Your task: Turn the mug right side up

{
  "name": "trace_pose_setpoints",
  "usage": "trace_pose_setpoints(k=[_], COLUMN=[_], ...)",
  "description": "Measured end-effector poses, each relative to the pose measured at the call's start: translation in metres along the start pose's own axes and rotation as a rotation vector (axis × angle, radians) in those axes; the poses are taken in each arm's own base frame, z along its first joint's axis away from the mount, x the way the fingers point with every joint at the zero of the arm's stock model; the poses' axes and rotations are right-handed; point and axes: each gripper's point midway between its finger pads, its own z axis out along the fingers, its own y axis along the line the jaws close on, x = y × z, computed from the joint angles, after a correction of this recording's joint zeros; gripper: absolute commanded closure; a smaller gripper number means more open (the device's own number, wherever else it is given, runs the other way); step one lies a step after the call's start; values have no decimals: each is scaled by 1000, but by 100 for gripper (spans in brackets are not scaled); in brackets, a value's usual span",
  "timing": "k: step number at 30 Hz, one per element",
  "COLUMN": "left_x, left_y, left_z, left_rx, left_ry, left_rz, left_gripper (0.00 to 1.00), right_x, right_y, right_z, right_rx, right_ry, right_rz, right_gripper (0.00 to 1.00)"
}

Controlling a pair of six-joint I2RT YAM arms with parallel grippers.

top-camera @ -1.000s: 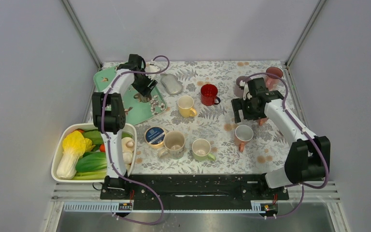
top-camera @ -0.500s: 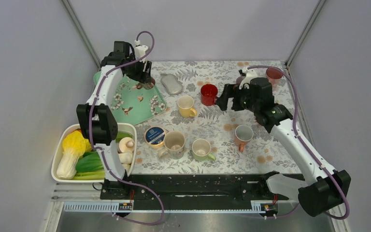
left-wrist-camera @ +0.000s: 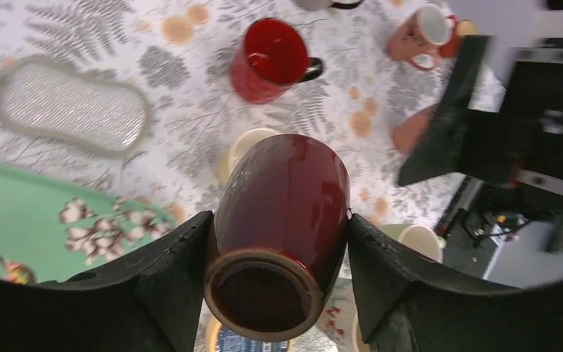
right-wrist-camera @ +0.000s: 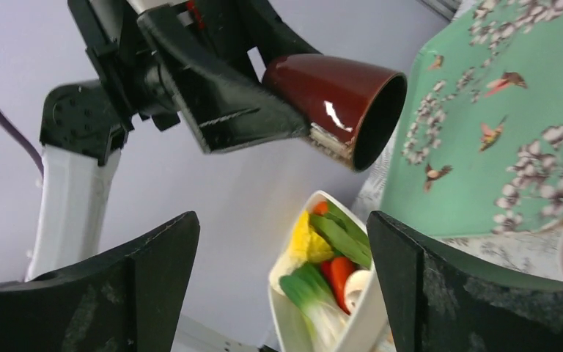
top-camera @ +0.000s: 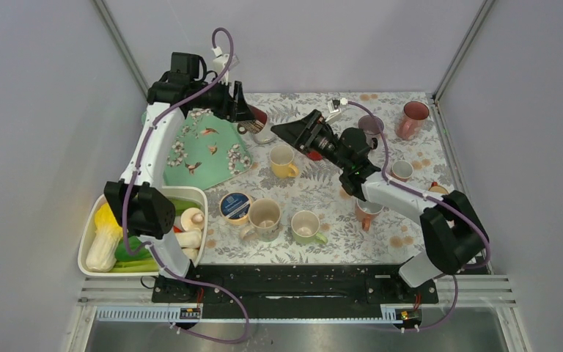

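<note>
Your left gripper (left-wrist-camera: 278,220) is clamped on the dark red mug (left-wrist-camera: 286,183), with a finger (left-wrist-camera: 168,279) pressed against each side of its body. The mug is off the desk (top-camera: 322,192), up in the air over the far-left part. It hangs beside the far edge of the green tray (top-camera: 205,147) and above the grey oval dish (left-wrist-camera: 70,110). It lies roughly on its side in the grip, not upright. One round, dark, hollow end faces your right wrist camera. From these views you can tell that this end is the mouth, not the foot.

Your right gripper (top-camera: 293,130) is spread wide and grips nothing. It reaches across from the right toward the mug and is close to it, but the two are apart. From its own camera the mug sits above and between the two parted fingers (right-wrist-camera: 154,286).

On the desk below, a bright red mug (left-wrist-camera: 267,59) stands upright past the grey dish, and a yellow mug (top-camera: 284,161) stands upright towards the middle. A white tub (top-camera: 88,242) of vegetables sits at the near-left corner.
</note>
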Motion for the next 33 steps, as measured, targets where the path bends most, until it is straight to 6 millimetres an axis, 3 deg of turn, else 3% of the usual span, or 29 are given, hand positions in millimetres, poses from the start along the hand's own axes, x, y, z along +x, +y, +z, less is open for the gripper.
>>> trace_pose_setpoints(k=[4, 7, 13, 19, 21, 22, 23, 27, 28, 29, 30, 31, 33], left_x=[-12, -16, -7, -4, -3, -2, -1, -2, -1, 1, 3, 4, 11], left_y=[-39, -58, -75, -91, -96, -98, -100, -101, -103, -105, -107, -109, -112], left_z=[-6, -8, -6, -2, 0, 2, 2, 3, 4, 4, 5, 5, 5], left_rx=[92, 143, 199, 256, 272, 281, 290, 313, 322, 334, 343, 347, 347], left_ry=[-24, -30, 3, 14, 19, 21, 21, 7, 10, 12, 19, 22, 44], left_rz=[35, 51, 49, 82, 89, 96, 100, 150, 155, 162, 169, 176, 187], left_gripper=[100, 100, 100, 100, 100, 100, 100, 100, 88, 53, 12, 2, 1], right_x=[-7, -8, -17, -32, -34, -33, -32, -31, -30, -30, -29, -29, -33], right_y=[3, 0, 7, 30, 32, 31, 29, 26, 27, 27, 27, 28, 27], right_z=[13, 19, 22, 30, 34, 35, 35, 29, 27, 23, 20, 16, 9], right_rx=[-74, -100, -157, -267, -291, -293, -289, -284, -282, -278, -272, -264, -238], right_ry=[-55, -69, -108, -134, -130, -125, -120, -104, -101, -98, -92, -85, -85], right_rz=[151, 231, 316, 358, 373, 378, 382, 410, 407, 401, 390, 373, 304], right_gripper=[16, 20, 30, 56, 73, 91, 100, 100, 100, 100, 100, 100, 100])
